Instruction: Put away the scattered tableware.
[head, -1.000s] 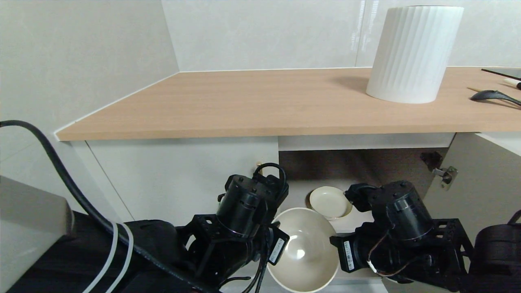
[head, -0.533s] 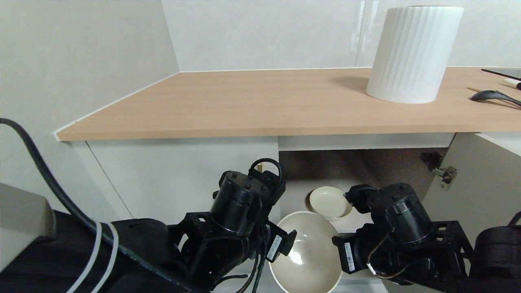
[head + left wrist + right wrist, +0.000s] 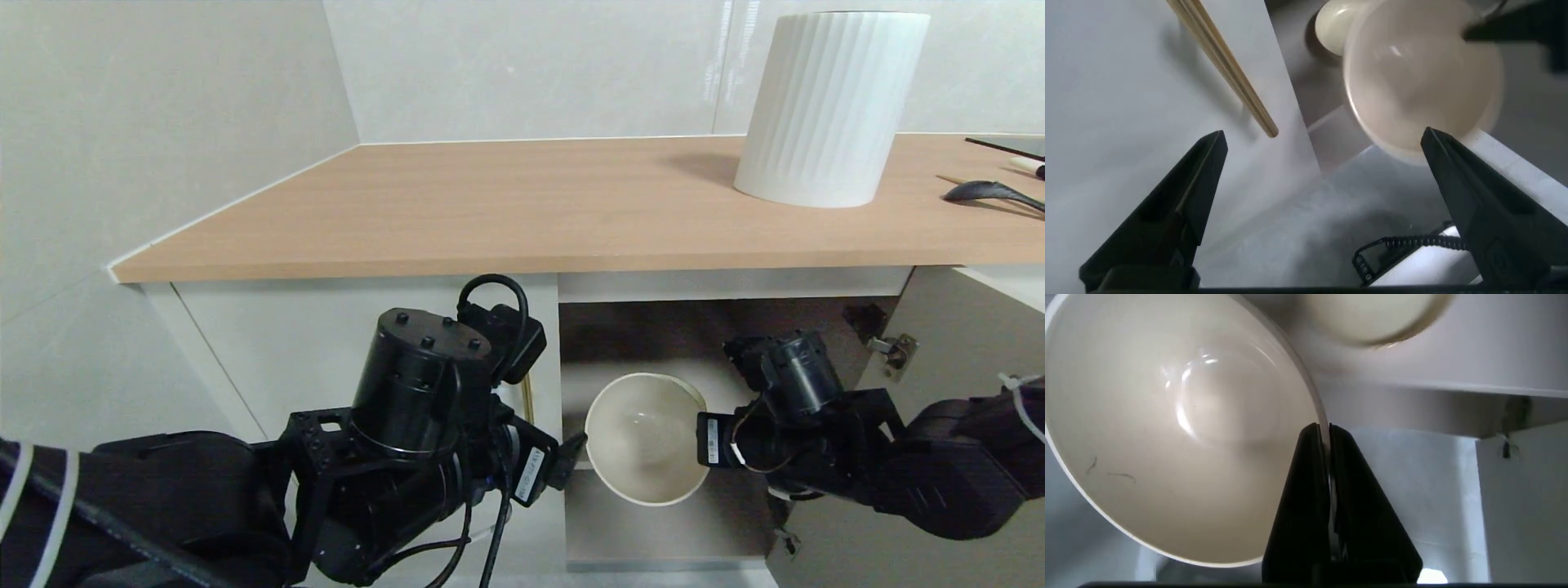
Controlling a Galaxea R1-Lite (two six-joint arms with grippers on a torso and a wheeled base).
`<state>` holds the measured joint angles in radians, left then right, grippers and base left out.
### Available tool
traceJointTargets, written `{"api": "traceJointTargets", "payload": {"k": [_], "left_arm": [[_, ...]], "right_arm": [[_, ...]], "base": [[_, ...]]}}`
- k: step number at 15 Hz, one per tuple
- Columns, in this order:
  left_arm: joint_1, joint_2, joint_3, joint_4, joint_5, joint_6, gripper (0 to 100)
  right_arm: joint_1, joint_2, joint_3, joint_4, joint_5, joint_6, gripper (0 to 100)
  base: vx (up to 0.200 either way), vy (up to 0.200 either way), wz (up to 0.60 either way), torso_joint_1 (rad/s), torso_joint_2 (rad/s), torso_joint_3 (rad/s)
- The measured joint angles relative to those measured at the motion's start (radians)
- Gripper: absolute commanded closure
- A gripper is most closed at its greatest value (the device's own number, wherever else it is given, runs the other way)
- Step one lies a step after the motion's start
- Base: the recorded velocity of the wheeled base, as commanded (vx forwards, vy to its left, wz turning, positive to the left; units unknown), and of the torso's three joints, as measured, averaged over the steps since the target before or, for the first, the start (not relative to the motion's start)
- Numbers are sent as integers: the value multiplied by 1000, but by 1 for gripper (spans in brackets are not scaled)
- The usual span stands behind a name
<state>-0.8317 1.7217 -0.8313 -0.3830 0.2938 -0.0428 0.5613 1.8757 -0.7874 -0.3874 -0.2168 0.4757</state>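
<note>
A wooden countertop (image 3: 490, 204) carried a white ribbed container (image 3: 824, 106) near its back right edge. Below it was an open cabinet (image 3: 718, 327). The right gripper (image 3: 1327, 449) was clamped on the rim of a cream bowl (image 3: 645, 437), holding it tilted in the cabinet's opening. The left gripper (image 3: 1323, 139) hung beside the bowl, jaws spread wide, holding nothing. A small cream dish (image 3: 1333, 26) sat on the cabinet shelf behind the bowl.

The wooden counter (image 3: 490, 204) bears a ribbed white canister (image 3: 824, 106) and black spoon (image 3: 988, 193).
</note>
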Motion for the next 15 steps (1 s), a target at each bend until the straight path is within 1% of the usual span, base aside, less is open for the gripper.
{"api": "traceJointTargets", "payload": {"k": [2, 5, 8, 10, 15], "left_arm": [[0, -3, 0, 0, 0, 0, 0], [-1, -3, -1, 0, 0, 0, 0], [-1, -2, -1, -1, 0, 0, 0], [-1, 1, -1, -1, 0, 0, 0], [-1, 4, -2, -2, 0, 0, 0]], "right_arm": [[-46, 68, -60, 0, -30, 38, 100], [-111, 157, -138, -1, -40, 45, 100], [-155, 223, -193, -3, -43, 52, 100], [-176, 249, -218, -4, -44, 78, 100], [-194, 287, -282, -4, -44, 91, 100]], "base": [[0, 0, 0, 0, 0, 0], [0, 0, 0, 0, 0, 0], [0, 0, 0, 0, 0, 0], [0, 0, 0, 0, 0, 0], [0, 0, 0, 0, 0, 0]]}}
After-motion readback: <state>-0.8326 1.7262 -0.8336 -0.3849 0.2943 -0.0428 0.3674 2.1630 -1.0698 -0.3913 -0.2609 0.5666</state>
